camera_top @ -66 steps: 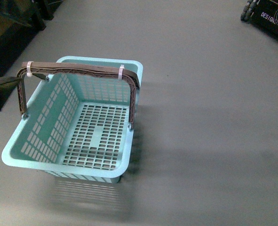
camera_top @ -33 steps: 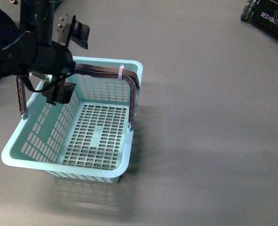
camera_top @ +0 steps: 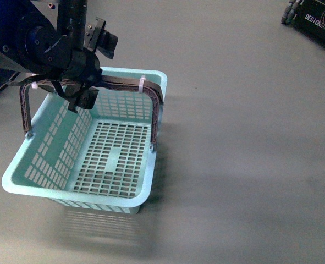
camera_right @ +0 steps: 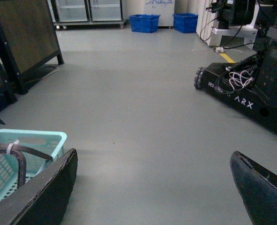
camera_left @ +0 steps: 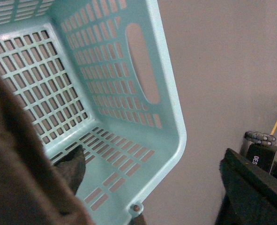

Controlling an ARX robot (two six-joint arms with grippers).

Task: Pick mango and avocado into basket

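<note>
The basket sat on the floor, left of the middle. The left gripper hung over its far left corner, by the handle.

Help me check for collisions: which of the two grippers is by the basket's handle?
The left gripper, open, at the brown handle of the basket. The right gripper, also open, is off to the basket's side, over bare floor.
</note>
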